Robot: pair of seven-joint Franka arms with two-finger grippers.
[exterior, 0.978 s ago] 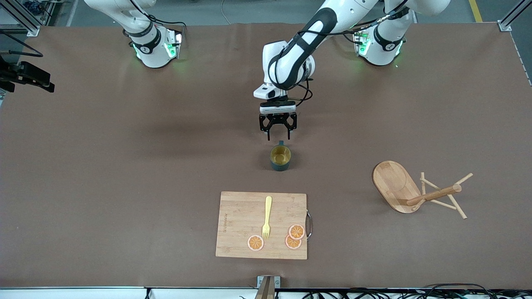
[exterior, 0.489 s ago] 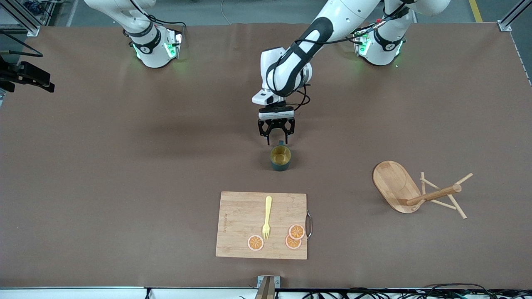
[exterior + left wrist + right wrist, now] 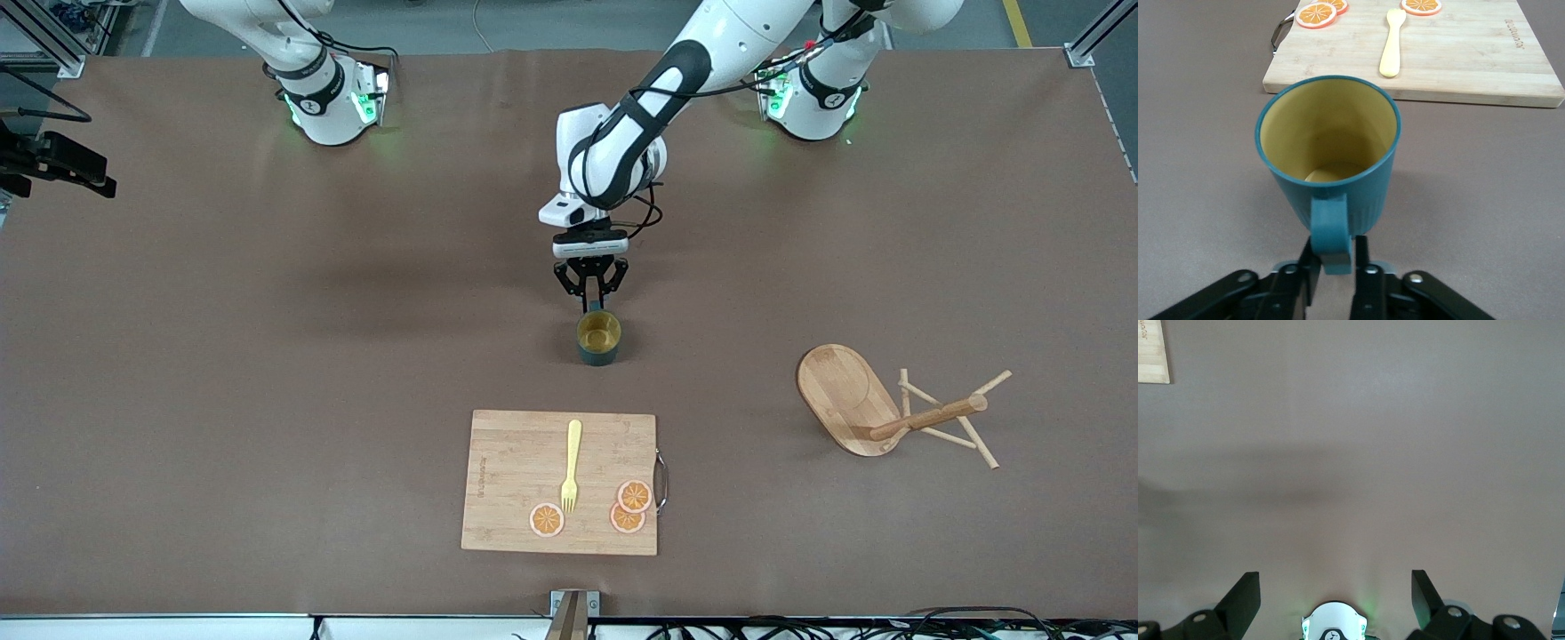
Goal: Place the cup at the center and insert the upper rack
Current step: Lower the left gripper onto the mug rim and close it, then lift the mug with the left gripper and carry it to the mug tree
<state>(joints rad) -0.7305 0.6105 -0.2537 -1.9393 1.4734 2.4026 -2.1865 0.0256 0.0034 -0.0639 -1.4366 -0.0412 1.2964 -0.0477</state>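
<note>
Bare counter (image 3: 267, 356) surrounds the cup (image 3: 599, 338) on all sides but one: the left gripper (image 3: 593, 300) is clamped on its handle on the side away from the front camera, blocking entry there. The cutting board (image 3: 516, 480), carrying a fork (image 3: 571, 467) and orange slices (image 3: 633, 496), lies nearer the front camera, apart from the cup. The upper rack (image 3: 889, 409) stands upright toward the left arm's end, pegs splayed, with open counter around it. The right gripper (image 3: 1335, 593) hangs wide over bare counter.
</note>
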